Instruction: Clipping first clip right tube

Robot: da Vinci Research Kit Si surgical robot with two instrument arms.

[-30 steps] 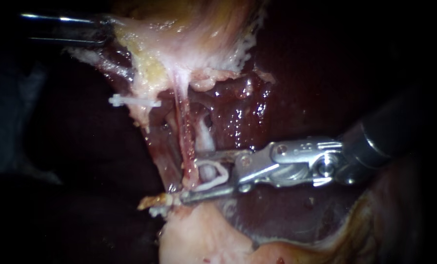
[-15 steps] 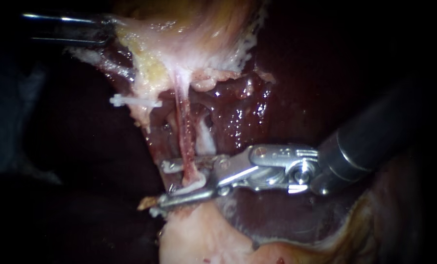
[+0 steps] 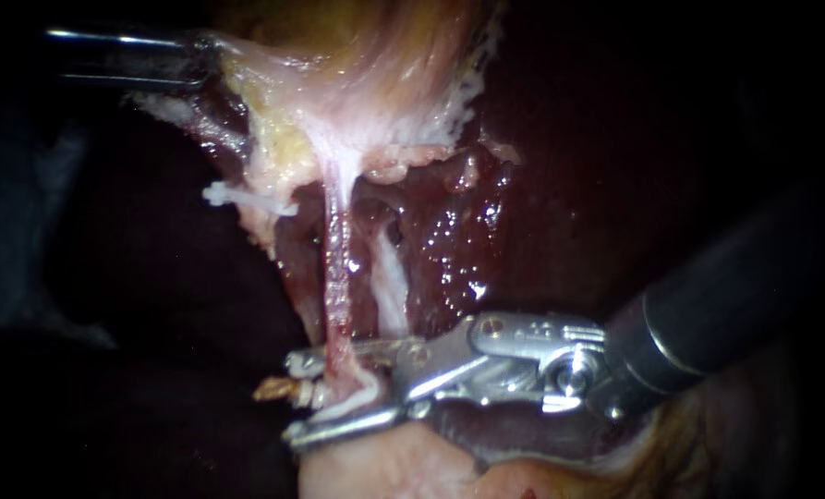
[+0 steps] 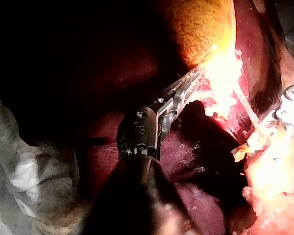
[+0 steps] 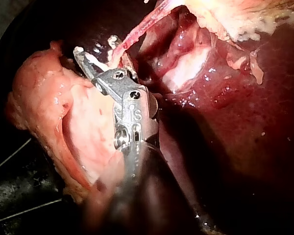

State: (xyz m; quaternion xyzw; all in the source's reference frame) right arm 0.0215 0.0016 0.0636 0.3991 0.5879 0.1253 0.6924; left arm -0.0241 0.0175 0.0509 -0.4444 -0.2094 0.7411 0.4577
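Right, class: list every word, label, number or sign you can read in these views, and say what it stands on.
No text can be quoted.
The silver metal wrist of the right instrument: small stamped marks, too blurred to read.
The left instrument, white plastic clip in the right jaws, pale yellow gallbladder, dark red liver: no writing.

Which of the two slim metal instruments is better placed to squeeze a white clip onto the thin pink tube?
The right instrument: its jaws hold a white plastic clip astride the thin pink tube. The left instrument is far off, gripping pale yellowish tissue.
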